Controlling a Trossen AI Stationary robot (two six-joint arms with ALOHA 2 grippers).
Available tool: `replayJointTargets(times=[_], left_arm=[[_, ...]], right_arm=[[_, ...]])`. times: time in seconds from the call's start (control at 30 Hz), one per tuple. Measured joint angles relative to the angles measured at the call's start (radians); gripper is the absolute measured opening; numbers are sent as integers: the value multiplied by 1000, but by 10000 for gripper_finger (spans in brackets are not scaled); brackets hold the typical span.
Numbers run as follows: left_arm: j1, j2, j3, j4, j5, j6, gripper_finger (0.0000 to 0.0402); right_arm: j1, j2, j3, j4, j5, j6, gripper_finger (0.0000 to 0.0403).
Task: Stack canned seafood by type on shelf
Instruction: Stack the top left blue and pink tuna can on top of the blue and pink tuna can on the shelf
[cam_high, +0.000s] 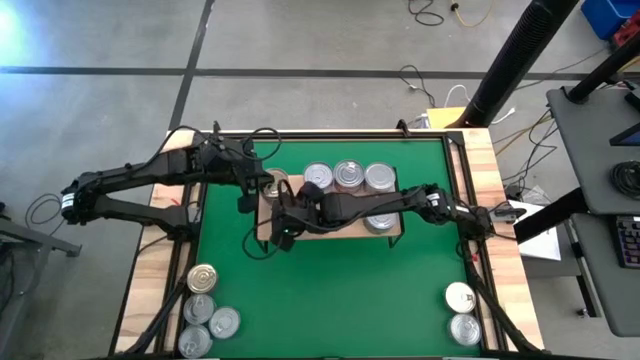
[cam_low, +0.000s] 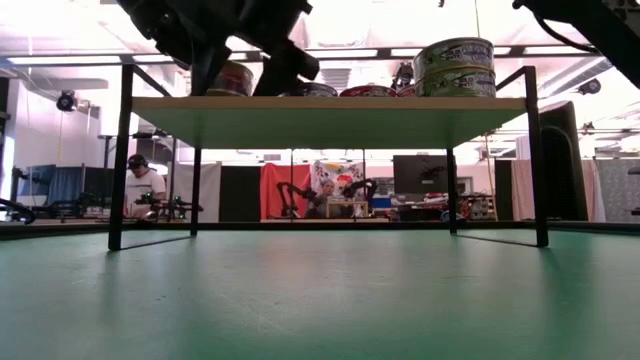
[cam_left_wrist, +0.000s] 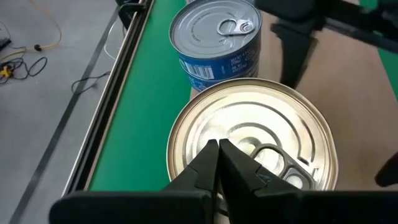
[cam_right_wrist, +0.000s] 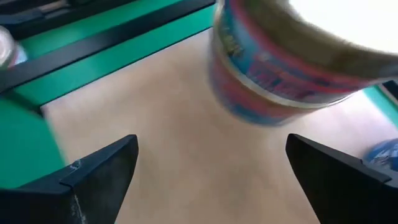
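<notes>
The left tool (cam_left_wrist: 217, 163) is closed, holding nothing, its tips just above a gold tin (cam_left_wrist: 252, 146) on the shelf (cam_high: 385, 231). A blue-label tin (cam_left_wrist: 216, 42) stands beyond it. The right tool (cam_right_wrist: 211, 168) is wide open, with a red-label tin (cam_right_wrist: 292, 62) just ahead on the shelf.

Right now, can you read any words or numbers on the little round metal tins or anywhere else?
No text reads clearly anywhere.
Blue-labelled silver tin: white print and a barcode, too small to read.
Red-and-blue-labelled tin: lettering too blurred to read.
Stacked tins with green-and-yellow labels on the light-wood shelf: print too small to read.
Gold-rimmed tin lid under the shut left gripper: no writing.
</notes>
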Motion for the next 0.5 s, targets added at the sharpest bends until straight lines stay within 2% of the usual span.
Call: replayJointTargets(times=[0.5], left_arm=[[0, 4, 49, -10, 22, -15, 0]], right_arm=[[73, -28, 6, 9, 8, 115, 400]])
